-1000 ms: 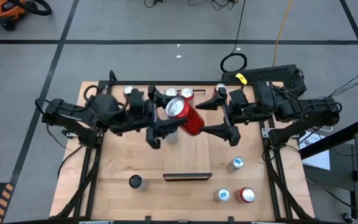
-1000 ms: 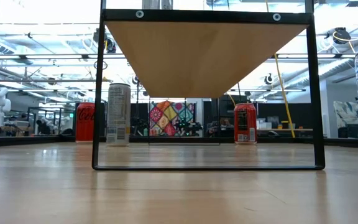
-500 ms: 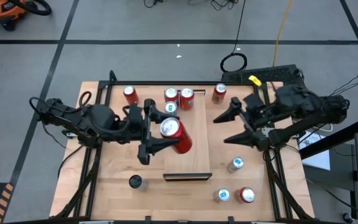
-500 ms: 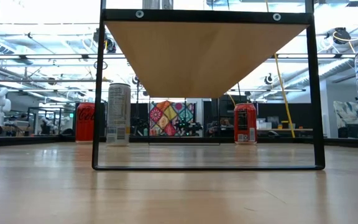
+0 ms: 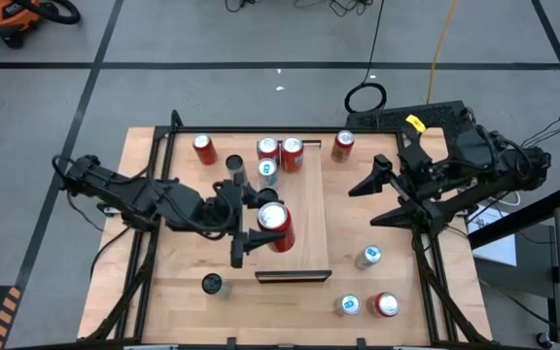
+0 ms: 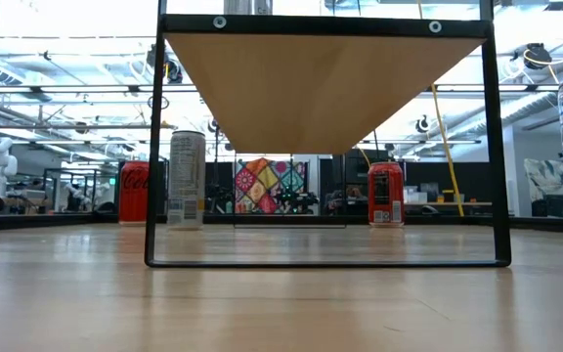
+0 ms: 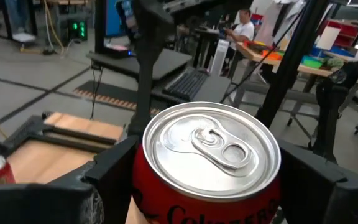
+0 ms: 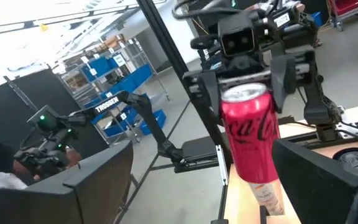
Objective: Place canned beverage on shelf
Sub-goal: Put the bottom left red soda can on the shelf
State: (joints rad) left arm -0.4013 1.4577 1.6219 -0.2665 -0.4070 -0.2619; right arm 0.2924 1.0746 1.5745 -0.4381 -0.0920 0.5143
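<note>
Left gripper (image 5: 253, 234) clamped on red can (image 5: 273, 225), frame center, above shelf (image 5: 309, 228). Right gripper (image 5: 375, 203) spread wide, empty, center right.

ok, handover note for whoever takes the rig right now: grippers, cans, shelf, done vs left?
Left gripper: fingers shut on the red can, held over the shelf, about mid-board.
Right gripper: open, empty, off the shelf's right side, waiting.
Shelf: three cans already stand at its far end.
On the tabletop: two red cans near the far edge, three cans near the right front corner, one dark can front left.
Done: red can picked up and carried over the shelf.
Left: set it down upright, release, then fetch the remaining cans.
</note>
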